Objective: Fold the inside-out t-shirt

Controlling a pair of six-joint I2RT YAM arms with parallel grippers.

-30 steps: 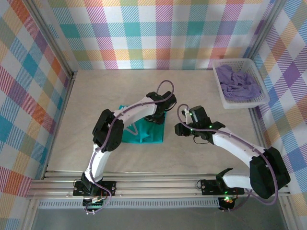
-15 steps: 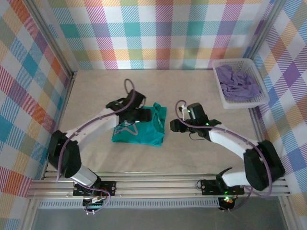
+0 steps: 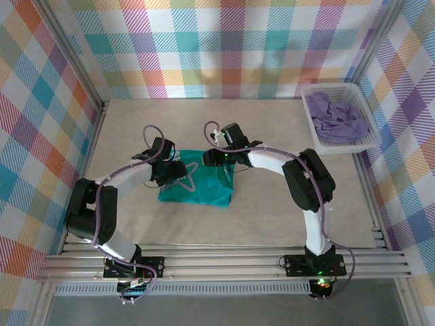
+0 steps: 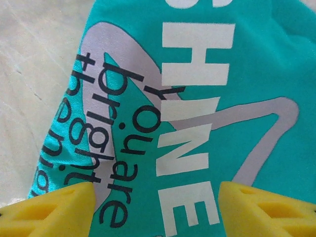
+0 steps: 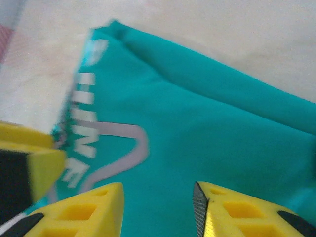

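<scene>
Top external view: the teal-green cotton t-shirt (image 3: 197,193), printed with a pale star outline and white lettering, lies as a flat, compact packet on the beige tabletop (image 3: 285,204), directly beneath both claws. The left gripper (image 3: 171,170) hovers over the packet's left edge, its yellow fingers (image 4: 54,207) spread wide and holding nothing. The right gripper (image 3: 217,157) is at the far right corner, also parted and empty, with flat cloth showing through the gap.

The folding looks mostly done. What seems left is squaring the uneven near edge, or perhaps one more fold.

The packet's long axis runs from the left claw across to the right claw, and the lettering runs across that axis (straight ahead of the left claw). Collar and hem are hidden, so I cannot tell which end is which.
</scene>
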